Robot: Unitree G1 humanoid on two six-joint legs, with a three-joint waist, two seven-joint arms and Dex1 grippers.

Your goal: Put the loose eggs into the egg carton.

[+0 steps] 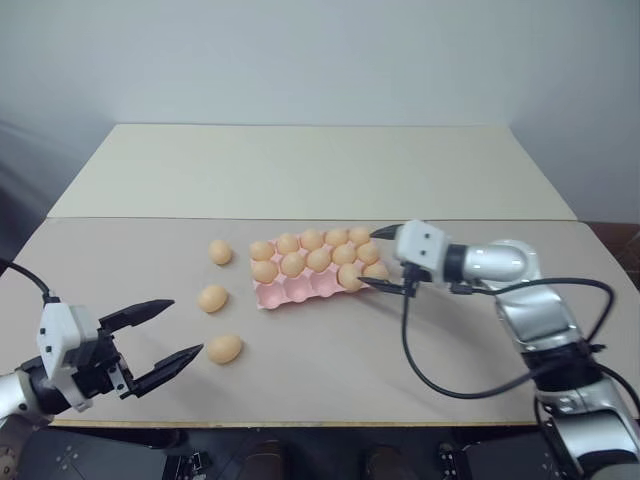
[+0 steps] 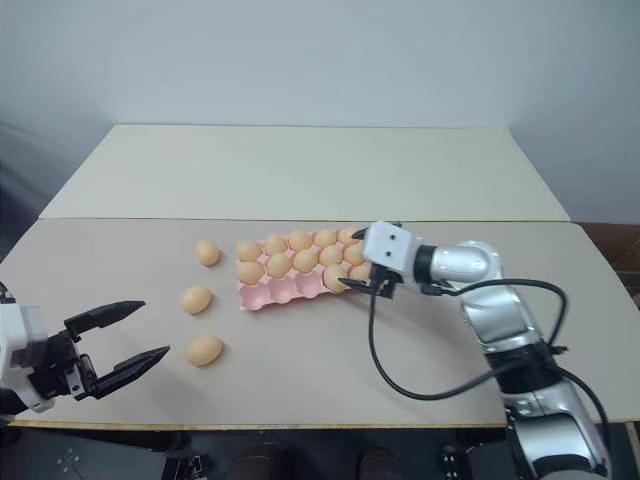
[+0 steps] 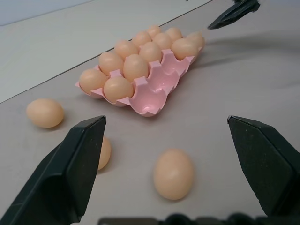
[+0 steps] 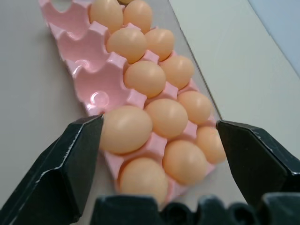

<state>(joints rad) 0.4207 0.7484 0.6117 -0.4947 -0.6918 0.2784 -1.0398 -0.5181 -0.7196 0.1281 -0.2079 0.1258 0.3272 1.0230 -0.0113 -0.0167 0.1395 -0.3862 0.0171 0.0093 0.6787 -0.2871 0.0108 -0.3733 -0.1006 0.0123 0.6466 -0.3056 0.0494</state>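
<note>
- The right gripper (image 1: 379, 259) is held spread wide, empty, at the right end of the egg carton (image 1: 300, 291).
- The left gripper (image 1: 178, 330) is parted beside three loose eggs (image 1: 224, 348) on the beige table (image 1: 330, 370).

2 head views overlook the table (image 1: 330, 380); wrist views sit close.
</note>
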